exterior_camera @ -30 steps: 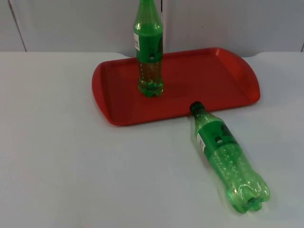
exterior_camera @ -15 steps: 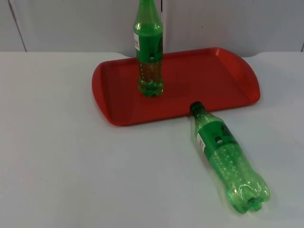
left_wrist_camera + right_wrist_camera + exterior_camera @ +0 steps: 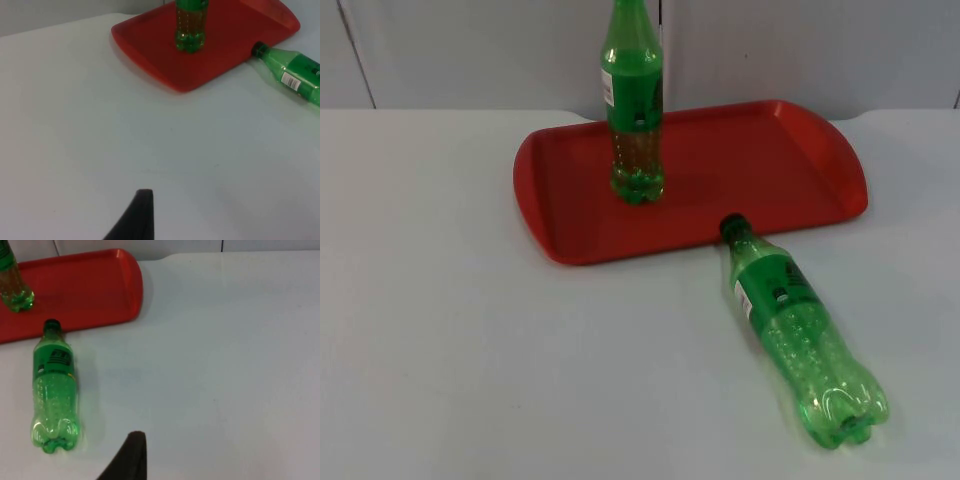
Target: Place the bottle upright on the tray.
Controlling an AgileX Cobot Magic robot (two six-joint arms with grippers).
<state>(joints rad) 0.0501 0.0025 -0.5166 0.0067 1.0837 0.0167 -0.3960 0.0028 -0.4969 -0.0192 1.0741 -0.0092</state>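
Note:
A red tray point(image 3: 770, 150) lies at the back of the white table. One green bottle point(image 3: 635, 110) stands upright on its left half. A second green bottle point(image 3: 800, 330) lies on its side on the table in front of the tray, its black cap point(image 3: 732, 227) against the tray's front rim and its base toward the near right. In the left wrist view, my left gripper point(image 3: 142, 202) hovers over bare table well short of the tray point(image 3: 150, 45). In the right wrist view, my right gripper point(image 3: 131, 447) hangs over the table beside the lying bottle point(image 3: 54, 390), apart from it.
The grey partition wall point(image 3: 470, 50) closes off the table behind the tray. Bare white table point(image 3: 470, 330) spreads to the left and in front of the tray.

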